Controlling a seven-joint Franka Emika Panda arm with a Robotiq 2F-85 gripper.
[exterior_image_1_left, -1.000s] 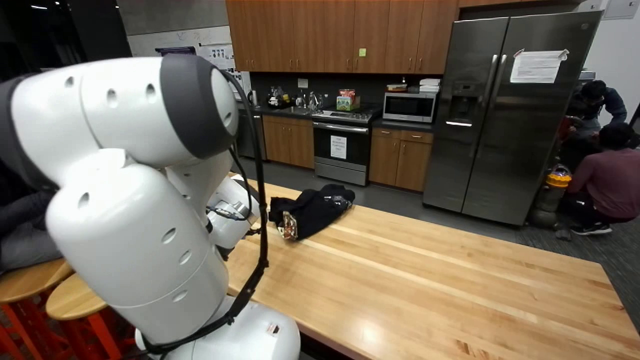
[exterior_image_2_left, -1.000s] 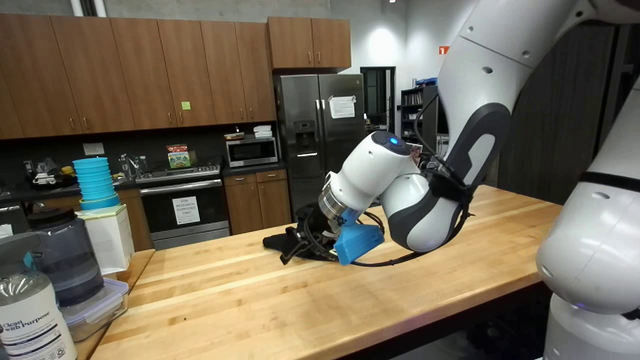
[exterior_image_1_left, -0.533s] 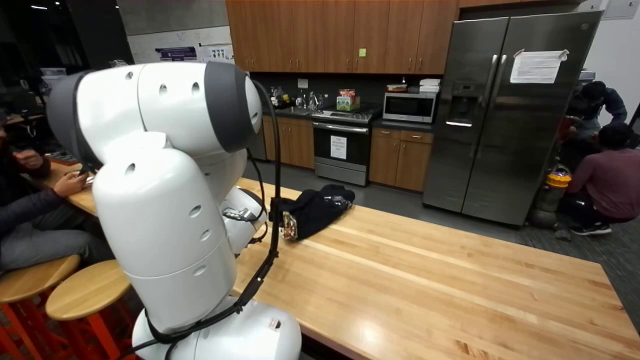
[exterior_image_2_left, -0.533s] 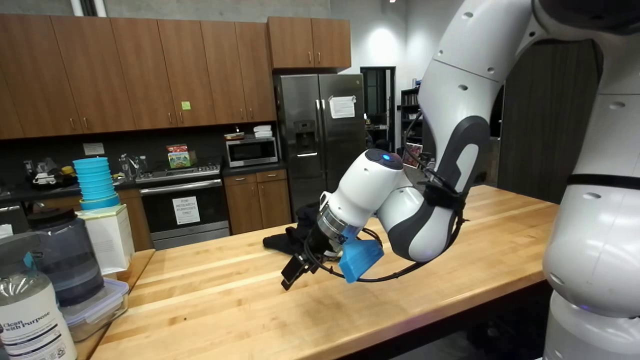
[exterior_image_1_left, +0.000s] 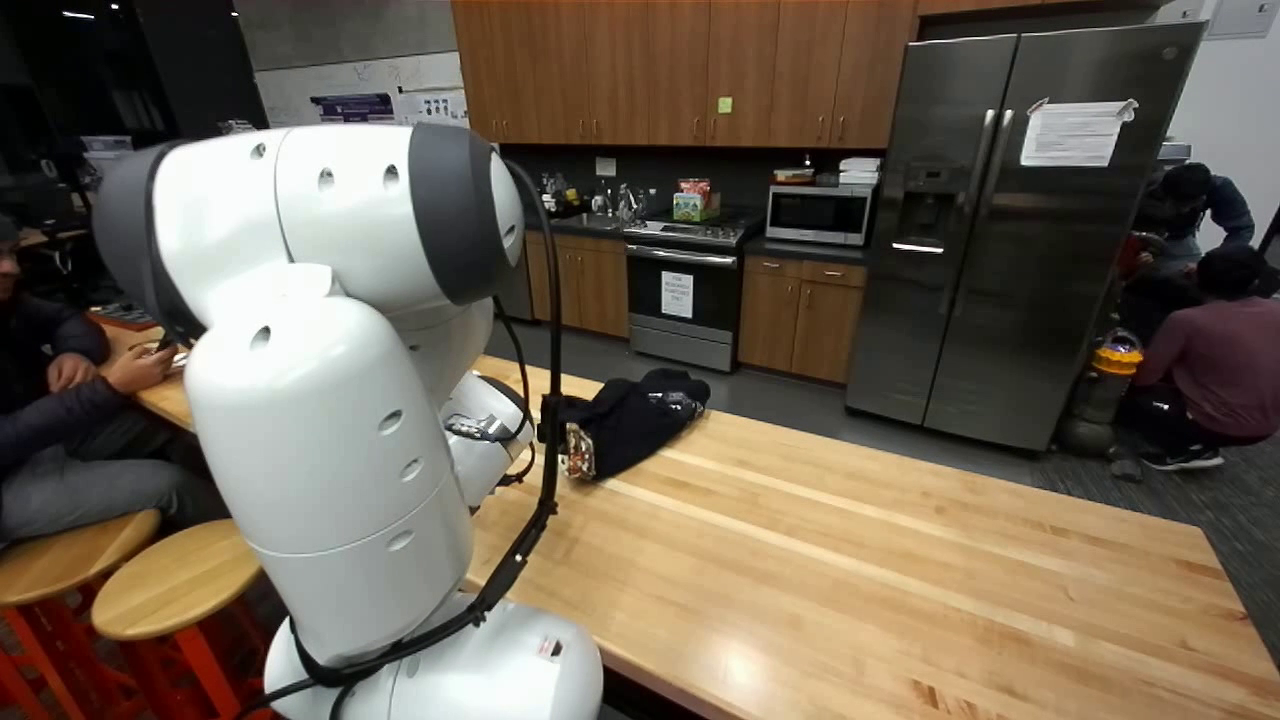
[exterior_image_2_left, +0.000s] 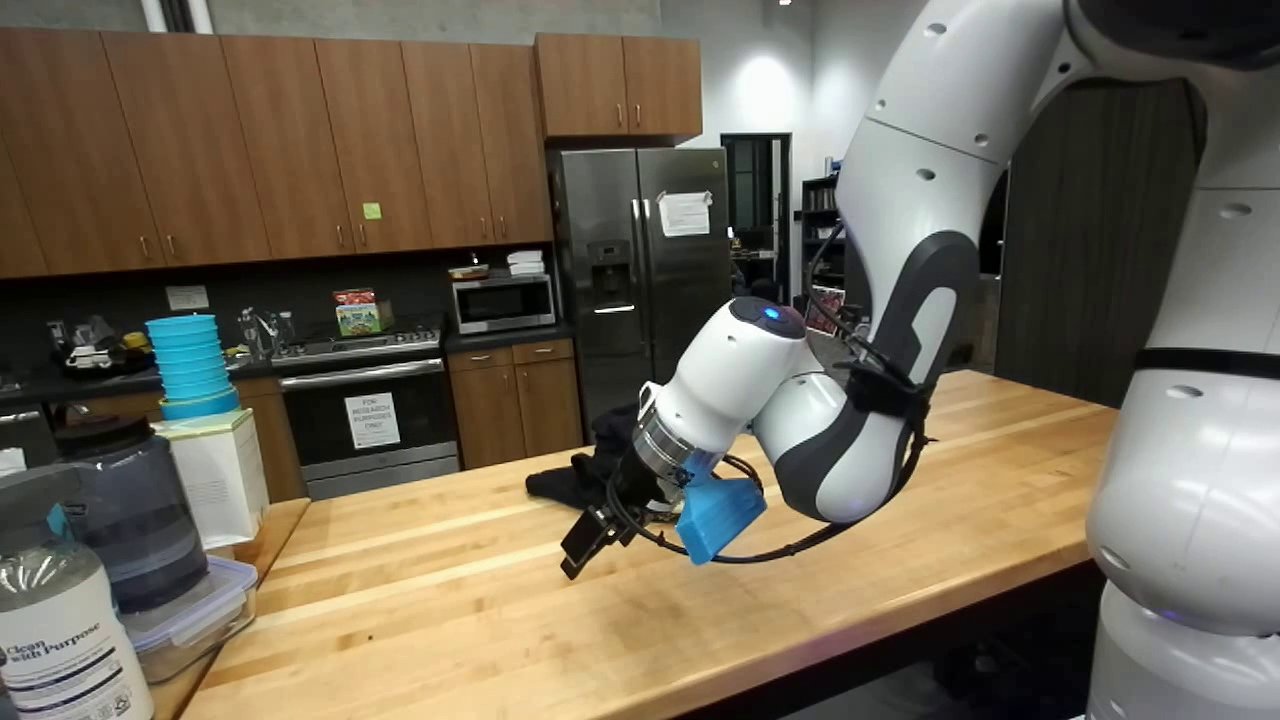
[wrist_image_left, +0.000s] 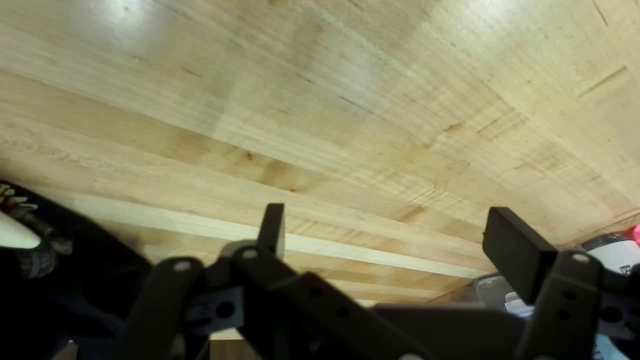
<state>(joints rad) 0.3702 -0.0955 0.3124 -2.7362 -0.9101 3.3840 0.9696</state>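
Observation:
My gripper is open and empty in the wrist view (wrist_image_left: 385, 235), its two black fingers wide apart with bare wood between them. In an exterior view the gripper (exterior_image_2_left: 590, 545) points down and forward, low over the wooden table (exterior_image_2_left: 450, 620); whether it touches the wood I cannot tell. In an exterior view the arm hides it. A crumpled black cloth with a coloured print (exterior_image_1_left: 640, 425) lies on the table near the far edge. The cloth (exterior_image_2_left: 560, 486) is just behind the gripper, partly hidden by it. It also shows at the lower left of the wrist view (wrist_image_left: 95, 260).
At a table end stand a spray bottle (exterior_image_2_left: 65, 630), a dark pitcher (exterior_image_2_left: 135, 530), a lidded clear container (exterior_image_2_left: 195, 610) and a white box (exterior_image_2_left: 215, 480) near stacked blue cups (exterior_image_2_left: 188, 360). Wooden stools (exterior_image_1_left: 180, 580) and a seated person (exterior_image_1_left: 50, 410) are beside the arm.
Between one second and half a second ago, the arm shifted and the gripper came lower, away from the cloth. Since then the arm is nearly still. The cloth has not visibly moved.

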